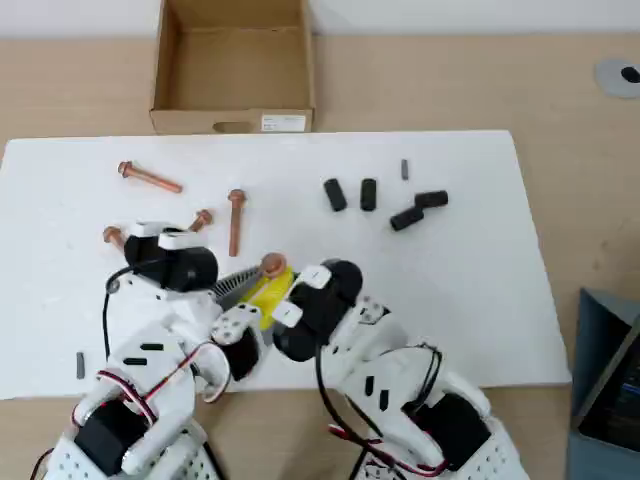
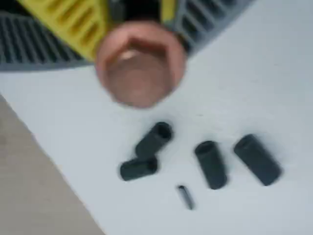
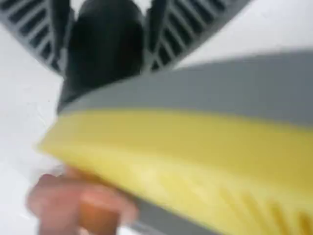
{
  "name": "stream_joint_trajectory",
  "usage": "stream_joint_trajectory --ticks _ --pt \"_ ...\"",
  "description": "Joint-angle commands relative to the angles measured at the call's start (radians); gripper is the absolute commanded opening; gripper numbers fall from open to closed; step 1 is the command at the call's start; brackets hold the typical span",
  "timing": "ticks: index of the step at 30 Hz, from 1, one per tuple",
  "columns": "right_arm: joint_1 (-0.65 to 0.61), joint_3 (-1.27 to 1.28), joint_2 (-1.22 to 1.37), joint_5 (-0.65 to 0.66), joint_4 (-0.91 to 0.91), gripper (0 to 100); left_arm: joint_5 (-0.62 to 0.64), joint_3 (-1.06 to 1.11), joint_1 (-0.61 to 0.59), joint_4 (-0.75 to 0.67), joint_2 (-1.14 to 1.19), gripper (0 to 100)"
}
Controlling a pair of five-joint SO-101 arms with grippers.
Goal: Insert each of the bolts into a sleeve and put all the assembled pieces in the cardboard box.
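Where the two sets of fingers meet above the white mat (image 1: pixel 480 300), the join could go astray. If the bolt's shank and the sleeve's bore are out of line, a push may jam the tip on the rim or twist one piece out of its grip. The left gripper (image 2: pixel 142 22) has its yellow and grey fingers (image 2: pixel 68 22) clenched on a copper bolt (image 2: pixel 139 66), whose head faces that arm's wrist camera. The right gripper (image 3: pixel 105 24) has its grey fingers (image 3: pixel 29 24) closed narrowly on a dark piece that looks like a sleeve (image 3: pixel 105 49), just beside the bolt. Beyond them four loose sleeves (image 1: pixel 368 193) lie clustered on the mat, with a small dark pin (image 1: pixel 404 169) near them. Four more bolts (image 1: pixel 235 222) lie scattered well apart from the sleeves. The cardboard box (image 1: pixel 232 120) stands open on the table (image 1: pixel 580 180), just past the mat's far edge.
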Motion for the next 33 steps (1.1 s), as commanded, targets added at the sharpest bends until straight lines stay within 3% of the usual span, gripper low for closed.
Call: stream_joint_trajectory --ticks 1,9,24,29,33 --pt "-0.012 -0.025 -0.096 0.006 -0.037 0.9 0.003 -0.037 -0.031 0.017 0.001 16" --pt "-0.008 -0.012 -0.096 0.003 -0.032 0.9 0.002 -0.08 -0.103 0.018 0.001 17" --pt "-0.008 -0.01 -0.096 0.003 -0.031 0.9 -0.003 -0.203 -0.103 0.018 0.001 16" --pt "-0.007 -0.01 -0.096 0.002 -0.028 0.9 -0.018 -0.245 -0.212 0.012 0.001 0" --pt "-0.005 -0.012 -0.096 -0.002 0.031 0.9 -0.106 -0.187 -0.382 0.017 -0.001 0"
